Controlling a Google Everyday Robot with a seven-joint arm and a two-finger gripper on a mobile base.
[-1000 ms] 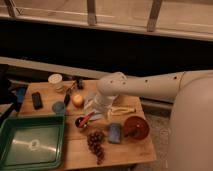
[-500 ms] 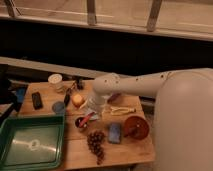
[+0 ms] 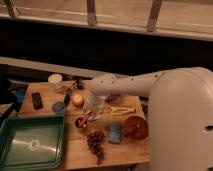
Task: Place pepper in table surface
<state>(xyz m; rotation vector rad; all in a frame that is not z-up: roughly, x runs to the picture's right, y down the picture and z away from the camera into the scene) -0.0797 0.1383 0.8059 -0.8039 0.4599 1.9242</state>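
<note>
1. The pepper (image 3: 85, 119) is a slim red sliver lying slantwise over the rim of a small dark bowl (image 3: 78, 123), near the middle of the worktop (image 3: 75, 152). Its upper end runs up to the tip of the gripper.
2. The gripper (image 3: 92, 113) points down just above and to the right of the pepper. I cannot tell whether the jaws are apart, together or clamped on it.
3. The pale arm (image 3: 125, 85) reaches in from the right, bends above the worktop and drops to the gripper.
4. A round orange fruit (image 3: 77, 100) sits just behind the bowl, to the left of the gripper.
5. A dark grape cluster (image 3: 95, 142) lies in front of the bowl, towards the near edge.
6. A small blue item (image 3: 115, 133) lies right of the grapes, and a reddish-brown bowl (image 3: 135, 127) stands beside that.
7. A pale yellow item (image 3: 120, 110) lies right of the gripper.
8. A green tray (image 3: 20, 142) takes up the near left corner.
9. Behind the tray are a grey-blue disc (image 3: 58, 107), a black object (image 3: 37, 100) and a white cup (image 3: 55, 80).
</note>
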